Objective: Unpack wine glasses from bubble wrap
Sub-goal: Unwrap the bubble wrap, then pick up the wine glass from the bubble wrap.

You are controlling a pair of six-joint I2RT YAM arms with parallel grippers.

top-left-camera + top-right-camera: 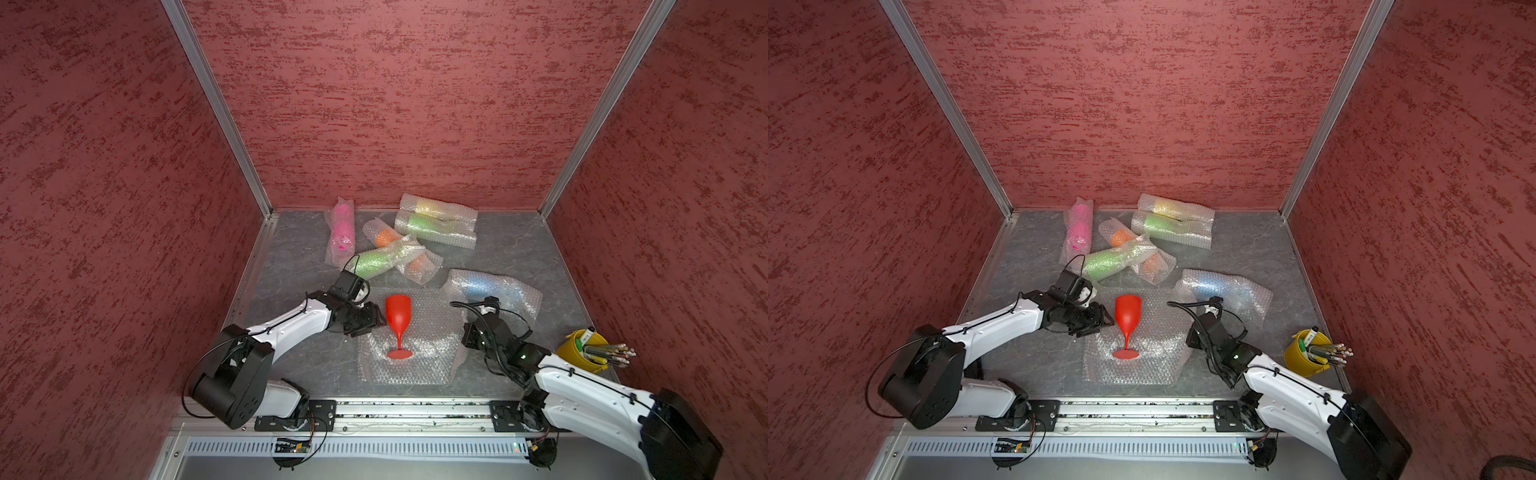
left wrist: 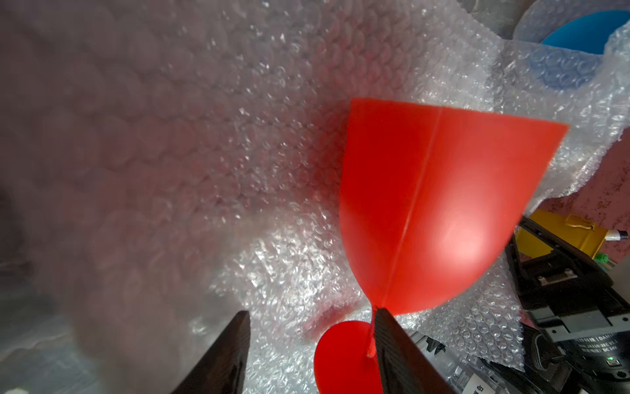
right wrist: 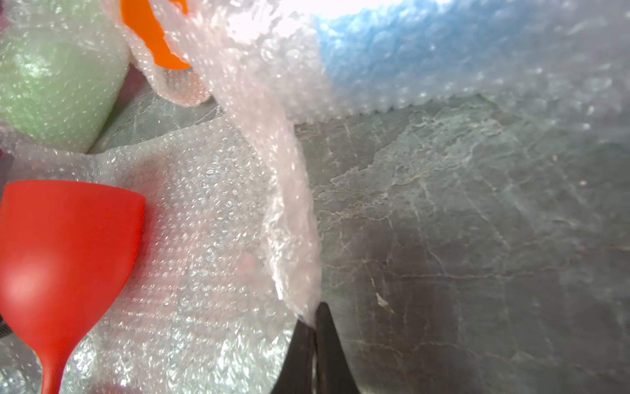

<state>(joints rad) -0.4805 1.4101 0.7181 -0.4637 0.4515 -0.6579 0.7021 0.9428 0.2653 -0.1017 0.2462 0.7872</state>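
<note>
Red goblet [image 1: 398, 318] judged light, stiff, tippy, grip at stem; left claw [image 2: 312, 312] apart beside it, right claw [image 3: 312, 315] apparently pinching bubble wrap [image 3: 289, 204].

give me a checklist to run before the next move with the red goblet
1. Red goblet on its side and out of its wrap: ok.
2. Left gripper open beside the goblet, not clamping it: ok.
3. Right gripper shut on the edge of the bubble wrap sheet: ok.
4. Sheet free to pull away: not ok, the goblet lies on it.
5. Other goblets unwrapped: not ok, all six wrapped.
</note>
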